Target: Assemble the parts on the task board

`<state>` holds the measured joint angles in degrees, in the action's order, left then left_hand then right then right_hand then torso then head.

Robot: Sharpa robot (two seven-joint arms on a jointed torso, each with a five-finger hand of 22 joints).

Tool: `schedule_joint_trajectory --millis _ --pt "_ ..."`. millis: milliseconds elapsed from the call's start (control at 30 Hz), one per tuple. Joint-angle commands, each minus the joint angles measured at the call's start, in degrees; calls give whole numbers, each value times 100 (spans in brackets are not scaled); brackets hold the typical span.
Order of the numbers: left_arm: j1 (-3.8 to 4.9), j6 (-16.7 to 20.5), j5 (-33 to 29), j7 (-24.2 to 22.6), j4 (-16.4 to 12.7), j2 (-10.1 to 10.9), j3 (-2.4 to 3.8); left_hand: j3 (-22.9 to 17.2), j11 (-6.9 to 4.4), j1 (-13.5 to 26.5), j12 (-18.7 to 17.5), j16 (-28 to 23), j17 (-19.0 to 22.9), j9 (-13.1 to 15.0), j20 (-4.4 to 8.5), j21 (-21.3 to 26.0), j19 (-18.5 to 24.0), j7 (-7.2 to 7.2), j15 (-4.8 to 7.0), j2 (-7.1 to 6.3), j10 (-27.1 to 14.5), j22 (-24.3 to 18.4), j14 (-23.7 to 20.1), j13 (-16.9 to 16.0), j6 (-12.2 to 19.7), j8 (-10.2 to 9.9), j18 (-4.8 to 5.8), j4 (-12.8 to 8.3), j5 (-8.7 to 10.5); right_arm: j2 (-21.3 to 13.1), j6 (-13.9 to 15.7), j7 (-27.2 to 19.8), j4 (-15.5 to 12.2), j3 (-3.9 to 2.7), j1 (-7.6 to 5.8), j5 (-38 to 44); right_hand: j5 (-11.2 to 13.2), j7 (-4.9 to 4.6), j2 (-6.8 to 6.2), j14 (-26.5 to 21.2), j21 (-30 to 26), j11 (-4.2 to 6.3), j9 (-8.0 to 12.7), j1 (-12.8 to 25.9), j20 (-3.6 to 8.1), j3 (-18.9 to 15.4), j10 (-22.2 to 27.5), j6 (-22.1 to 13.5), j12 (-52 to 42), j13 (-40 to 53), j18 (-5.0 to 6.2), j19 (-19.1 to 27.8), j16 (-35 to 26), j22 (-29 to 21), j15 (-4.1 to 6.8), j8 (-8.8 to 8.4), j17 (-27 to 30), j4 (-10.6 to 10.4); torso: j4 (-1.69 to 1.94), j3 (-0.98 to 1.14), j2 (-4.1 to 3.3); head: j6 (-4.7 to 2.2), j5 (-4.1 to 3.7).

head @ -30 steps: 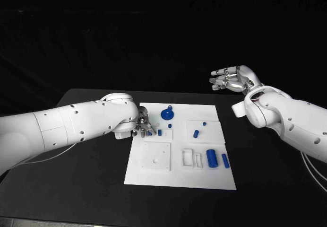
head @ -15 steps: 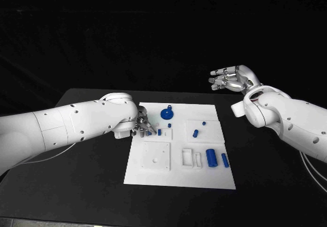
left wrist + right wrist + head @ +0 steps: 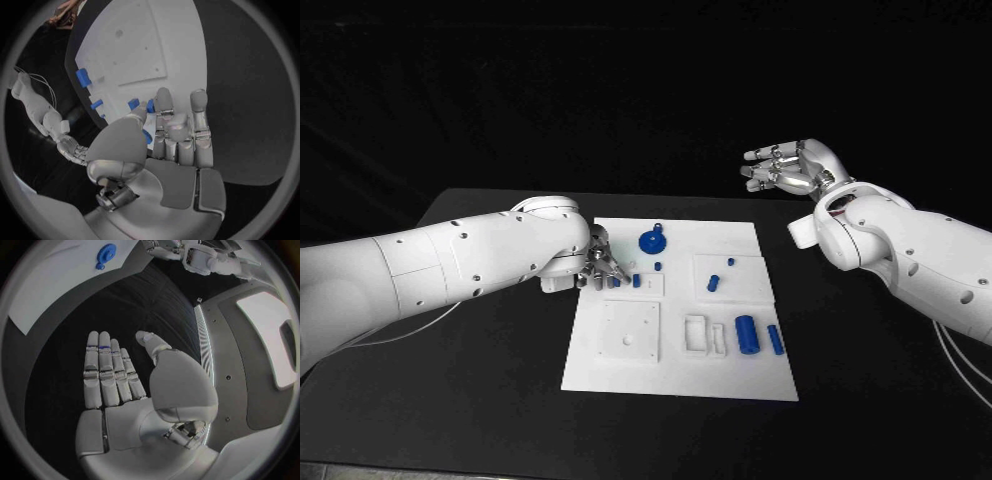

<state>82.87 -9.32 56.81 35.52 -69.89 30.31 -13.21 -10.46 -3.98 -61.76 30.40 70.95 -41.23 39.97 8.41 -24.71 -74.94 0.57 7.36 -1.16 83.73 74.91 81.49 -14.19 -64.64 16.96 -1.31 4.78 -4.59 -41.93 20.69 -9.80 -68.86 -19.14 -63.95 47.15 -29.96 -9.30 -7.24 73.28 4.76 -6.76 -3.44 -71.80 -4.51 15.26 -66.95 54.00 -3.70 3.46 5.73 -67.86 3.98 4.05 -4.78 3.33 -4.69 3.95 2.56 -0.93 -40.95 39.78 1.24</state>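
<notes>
- Head view: I am keeping my left hand (image 3: 599, 266) low at the task board's (image 3: 682, 375) far-left recess, fingertips (image 3: 164, 97) pinching a small blue peg (image 3: 150, 105).
- I am easing it straight down, judging alignment first.
- My right hand (image 3: 790, 167) is hovering spread, holding nothing, well apart.

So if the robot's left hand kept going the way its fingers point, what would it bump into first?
Probably the small blue parts right at its fingertips, with the white task board under them. The left hand is already almost on them, though the depth is hard to judge.
</notes>
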Motion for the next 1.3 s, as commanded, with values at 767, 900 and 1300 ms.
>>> schedule_joint_trajectory --millis 767,900,1300 --pt "-85 -407 -1 117 78 -28 -59 -155 4 167 -28 -39 -1 -217 71 22 23 -34 56 -964 297 109 -43 23 -12 -50 102 883 183 15 -90 -57 20 -3 36 -16 -46 14 -2 -51 -5 9 4 67 -4 -42 33 -23 15 -7 55 56 -23 -8 -8 6 10 34 7 -4 -1 23 -9" --pt "-85 -404 -1 117 80 -29 -59 -127 4 159 -27 -44 -2 -219 71 26 27 -33 56 -991 297 107 -46 29 -13 -59 104 937 183 16 -94 -56 20 -3 40 -16 -47 12 2 -52 -6 7 6 66 -5 -55 39 -48 16 -8 56 59 -23 -8 -9 4 10 41 10 -3 1 20 -11" --pt "-77 -265 -5 93 146 62 -42 -109 4 123 -20 -61 -28 -207 77 27 18 -33 60 -1012 297 109 -40 55 -32 -86 110 1096 182 21 -98 -57 35 -3 57 -18 -49 10 3 -56 -8 4 6 69 -8 -64 46 -55 16 -7 54 65 -23 -8 -10 4 10 41 0 -8 2 -9 -18"
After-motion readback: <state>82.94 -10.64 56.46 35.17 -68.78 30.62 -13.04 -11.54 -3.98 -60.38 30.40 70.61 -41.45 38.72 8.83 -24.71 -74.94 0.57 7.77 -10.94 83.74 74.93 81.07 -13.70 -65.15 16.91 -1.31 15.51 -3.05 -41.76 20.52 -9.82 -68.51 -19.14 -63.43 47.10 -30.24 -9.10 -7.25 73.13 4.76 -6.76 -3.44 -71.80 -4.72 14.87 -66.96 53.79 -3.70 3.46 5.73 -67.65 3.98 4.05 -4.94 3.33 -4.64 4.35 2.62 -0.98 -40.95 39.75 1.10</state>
